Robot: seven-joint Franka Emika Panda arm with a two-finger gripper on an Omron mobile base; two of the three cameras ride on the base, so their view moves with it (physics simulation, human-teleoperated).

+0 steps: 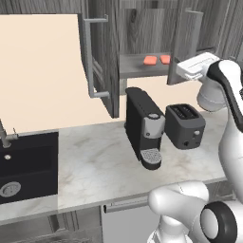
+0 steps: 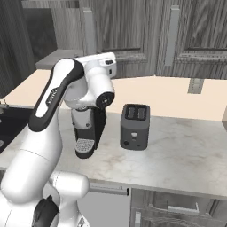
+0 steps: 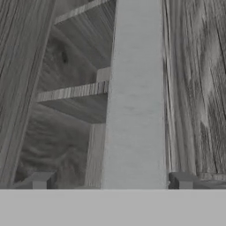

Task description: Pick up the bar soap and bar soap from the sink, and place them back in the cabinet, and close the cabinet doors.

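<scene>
Bar soaps (image 1: 157,60) side by side on cabinet (image 1: 137,66) shelf, upper centre, doors (image 1: 101,57) ajar. Gripper (image 3: 110,181) straddling door handle (image 3: 134,92), jaws apart. No legible writing.

Bar soaps (image 1: 157,60) on cabinet (image 1: 137,66) shelf; doors (image 1: 102,61) open.

A pale marble counter (image 1: 95,166) meets a cream wall (image 1: 38,71), carrying a black toaster (image 1: 185,126).

Two bar soaps (image 1: 150,60) lie side by side on the cabinet's grey inner shelf (image 1: 133,66).
</scene>
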